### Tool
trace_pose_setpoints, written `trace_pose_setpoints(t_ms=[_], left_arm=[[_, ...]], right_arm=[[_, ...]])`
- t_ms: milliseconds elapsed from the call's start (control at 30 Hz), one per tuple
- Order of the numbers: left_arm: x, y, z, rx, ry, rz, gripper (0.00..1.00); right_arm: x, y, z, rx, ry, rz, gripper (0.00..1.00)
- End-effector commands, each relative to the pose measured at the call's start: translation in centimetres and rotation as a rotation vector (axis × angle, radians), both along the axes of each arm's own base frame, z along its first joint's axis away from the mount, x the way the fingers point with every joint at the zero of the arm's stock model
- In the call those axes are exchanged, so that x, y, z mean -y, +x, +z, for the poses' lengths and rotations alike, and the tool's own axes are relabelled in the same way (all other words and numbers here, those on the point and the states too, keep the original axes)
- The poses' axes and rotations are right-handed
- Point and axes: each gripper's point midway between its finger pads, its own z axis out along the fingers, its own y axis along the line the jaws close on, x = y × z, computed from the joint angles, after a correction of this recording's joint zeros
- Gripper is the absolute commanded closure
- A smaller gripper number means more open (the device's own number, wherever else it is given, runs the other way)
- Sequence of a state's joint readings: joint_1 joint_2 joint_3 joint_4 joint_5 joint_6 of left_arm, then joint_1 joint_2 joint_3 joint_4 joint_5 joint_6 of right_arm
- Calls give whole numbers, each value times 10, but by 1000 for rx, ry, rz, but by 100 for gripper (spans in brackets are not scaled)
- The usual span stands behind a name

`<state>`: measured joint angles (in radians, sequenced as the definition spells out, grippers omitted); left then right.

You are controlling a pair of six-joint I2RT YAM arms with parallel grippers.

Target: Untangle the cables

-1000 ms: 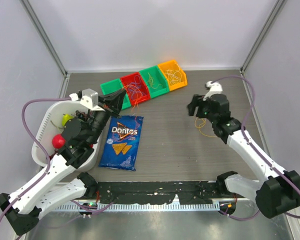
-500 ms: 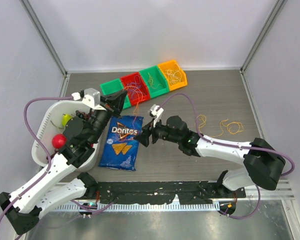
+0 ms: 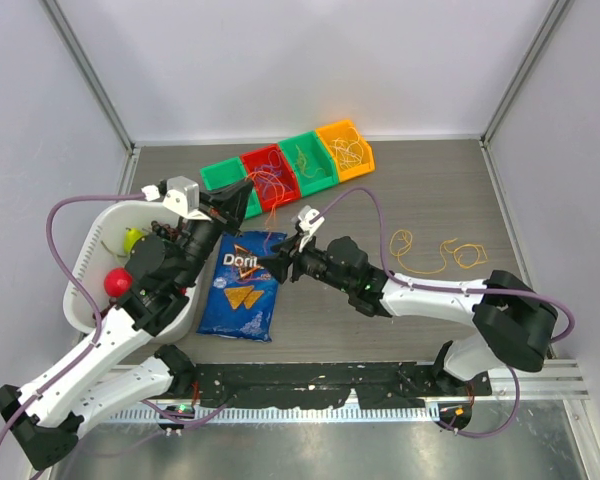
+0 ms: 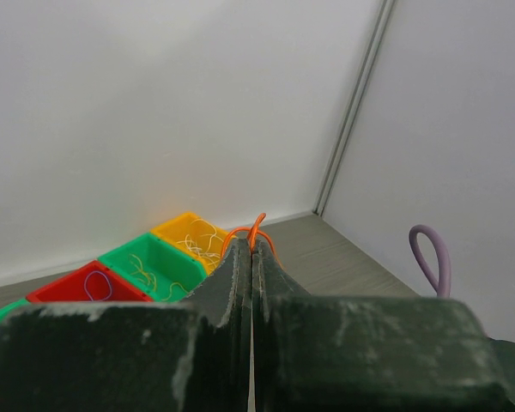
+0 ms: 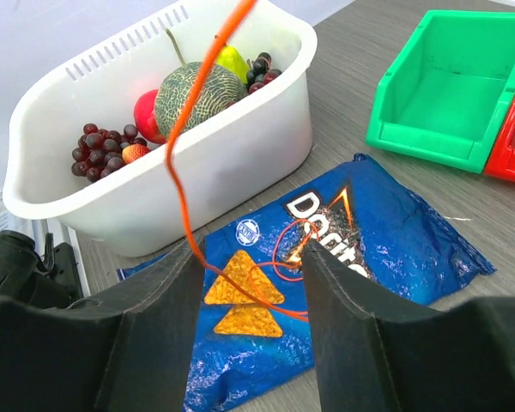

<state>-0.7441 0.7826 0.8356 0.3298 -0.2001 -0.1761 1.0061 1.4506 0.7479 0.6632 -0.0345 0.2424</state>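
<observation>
I see left hand (image 4: 251,251) clamped on orange cable (image 4: 256,227); right hand (image 5: 251,257) apart, straddling it above chip bag (image 5: 395,249), basket (image 5: 240,163) rim close, open surface (image 3: 430,190) rightward.

**Wood-grain tabletop and what rests on it**

The grey-brown wood-grain tabletop (image 3: 430,190) carries a blue foil Doritos chip bag (image 3: 242,292) lying flat directly beneath the right gripper (image 3: 270,268). A white slotted plastic basket (image 3: 83,262) sits to the left of the left gripper (image 3: 242,192). A row of four plastic bins (image 3: 292,166), coloured green, red, green and orange, lies just beyond that gripper. Thin yellow and orange cable loops (image 3: 463,253) lie well to the right of the right gripper.
</observation>
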Motion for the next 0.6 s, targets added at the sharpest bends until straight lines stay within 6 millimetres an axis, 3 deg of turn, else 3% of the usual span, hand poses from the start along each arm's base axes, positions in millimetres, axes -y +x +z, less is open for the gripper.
trace_pose_setpoints(t_ms=[0,133,233,367,433,500,567], left_arm=[[-9,-7,26,53,-51,9,100],[-7,-6,24,47,-47,8,100],[-7,-3,22,39,-44,18,100],[-13,19,1,-41,-33,124,100],[-15,34,-17,-115,-23,187,100],[-2,47,-40,-200,6,187,100],[23,52,-60,-266,28,102,100]], right_arm=[[-9,4,44,65,130,-9,49],[-8,-1,51,63,161,13,65],[-4,-5,58,56,146,17,99],[19,-20,69,62,123,24,99],[46,-31,84,71,119,-2,99],[73,-31,93,79,116,-79,100],[99,-27,102,83,122,-162,99]])
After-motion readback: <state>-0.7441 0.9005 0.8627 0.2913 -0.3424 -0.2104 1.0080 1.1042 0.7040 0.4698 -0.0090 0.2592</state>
